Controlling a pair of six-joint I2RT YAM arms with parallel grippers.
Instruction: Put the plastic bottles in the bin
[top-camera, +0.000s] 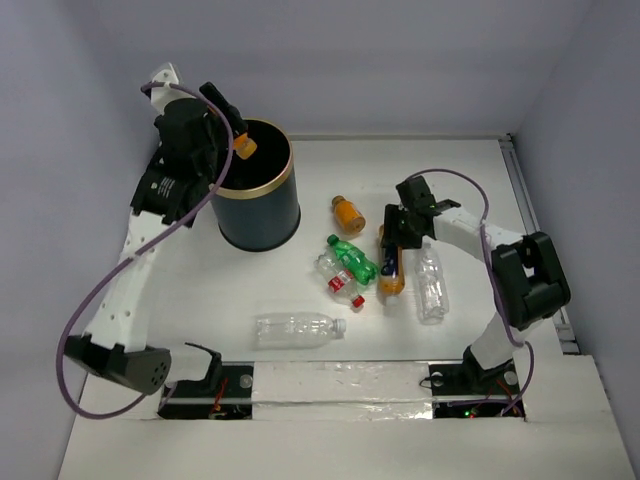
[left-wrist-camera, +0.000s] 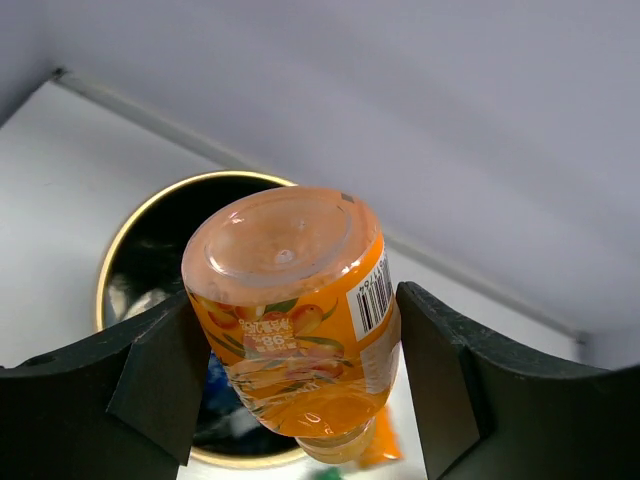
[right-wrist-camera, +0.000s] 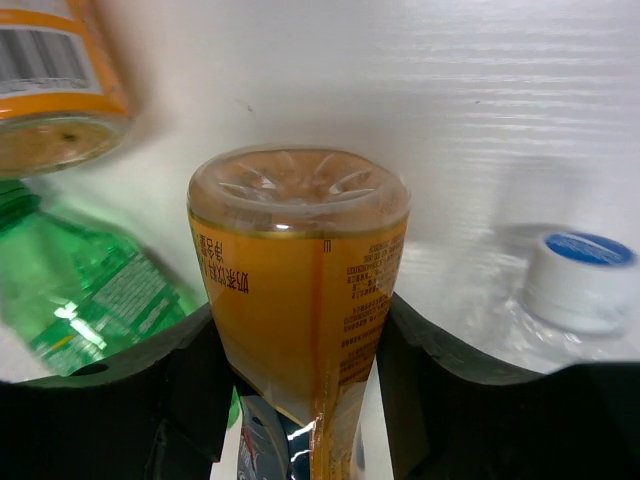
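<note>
The left gripper (left-wrist-camera: 295, 370) clamps an orange bottle (left-wrist-camera: 285, 300) above the bin (left-wrist-camera: 110, 270) and ought to release only once centred, while the right gripper (right-wrist-camera: 300, 390) straddles a second orange bottle (right-wrist-camera: 300, 260) on the table (top-camera: 200, 290), perhaps not yet tight.

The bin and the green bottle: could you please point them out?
bin (top-camera: 260, 218): top external view, dark outer wall.
green bottle (top-camera: 352, 257): top external view, middle of body.

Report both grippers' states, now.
Left gripper: closed on a short orange-filled plastic bottle.
Right gripper: closed on a slim orange-filled plastic bottle.
</note>
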